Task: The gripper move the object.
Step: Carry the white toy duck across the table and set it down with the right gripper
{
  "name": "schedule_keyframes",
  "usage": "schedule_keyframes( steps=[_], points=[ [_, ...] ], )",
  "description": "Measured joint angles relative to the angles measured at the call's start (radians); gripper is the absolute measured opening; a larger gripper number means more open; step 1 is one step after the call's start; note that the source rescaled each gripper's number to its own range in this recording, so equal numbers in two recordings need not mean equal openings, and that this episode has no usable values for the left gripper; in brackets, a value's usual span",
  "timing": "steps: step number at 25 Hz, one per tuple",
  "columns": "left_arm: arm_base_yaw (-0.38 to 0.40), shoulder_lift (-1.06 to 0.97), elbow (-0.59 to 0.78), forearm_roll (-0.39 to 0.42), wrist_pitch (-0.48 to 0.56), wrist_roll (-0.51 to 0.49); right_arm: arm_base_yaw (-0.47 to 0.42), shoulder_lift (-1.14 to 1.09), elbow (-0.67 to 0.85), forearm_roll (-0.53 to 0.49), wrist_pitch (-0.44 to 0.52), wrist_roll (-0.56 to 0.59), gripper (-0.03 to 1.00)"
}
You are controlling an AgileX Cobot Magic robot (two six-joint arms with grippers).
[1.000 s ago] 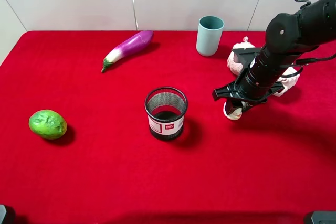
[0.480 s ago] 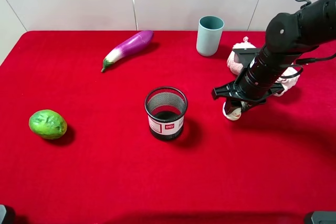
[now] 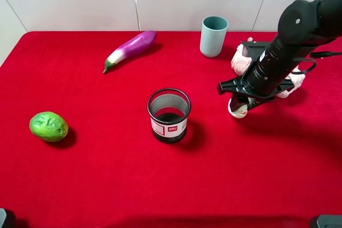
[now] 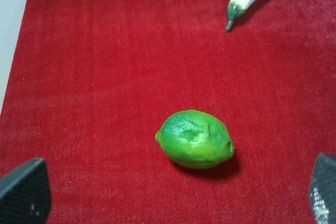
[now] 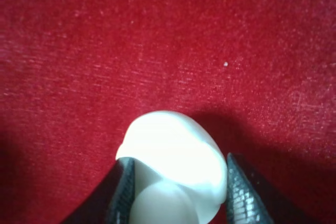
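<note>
Right gripper [image 3: 239, 105]: fingers pinching the cream-white object [image 3: 238, 111] from both sides, low at the red cloth [image 3: 107, 185], right of mesh cup [image 3: 169, 115]; left gripper [image 4: 173, 195]: fingers spread wide.

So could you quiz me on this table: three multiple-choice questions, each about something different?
1. The mesh cup stands: A mid-table; B at the left edge; C against the back wall.
2. The tall cup at the back is: A yellow; B pale teal; C black.
3. The right gripper is: A open and empty; B shut on the white object; C out of sight.
Answers: A, it sits centrally on the red cloth; B, its wall is plainly blue-green; B, the jaws clamp the object's two sides in the right wrist view.
</note>
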State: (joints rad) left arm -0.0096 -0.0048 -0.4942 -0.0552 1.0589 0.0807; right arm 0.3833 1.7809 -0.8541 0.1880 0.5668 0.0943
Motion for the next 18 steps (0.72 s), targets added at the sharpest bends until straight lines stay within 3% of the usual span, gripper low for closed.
schedule_keyframes(
  steps=[3,13,18],
  points=[
    [0.000,0.000,0.000,0.000,0.000,0.000,0.000,-0.028,-0.006,0.000,0.023,0.016,0.02],
    [0.000,0.000,0.000,0.000,0.000,0.000,0.000,-0.039,-0.222,-0.065,0.290,0.054,0.02],
    [0.000,0.000,0.000,0.000,0.000,0.000,0.000,-0.040,-0.318,-0.068,0.371,0.054,0.02]
  ],
)
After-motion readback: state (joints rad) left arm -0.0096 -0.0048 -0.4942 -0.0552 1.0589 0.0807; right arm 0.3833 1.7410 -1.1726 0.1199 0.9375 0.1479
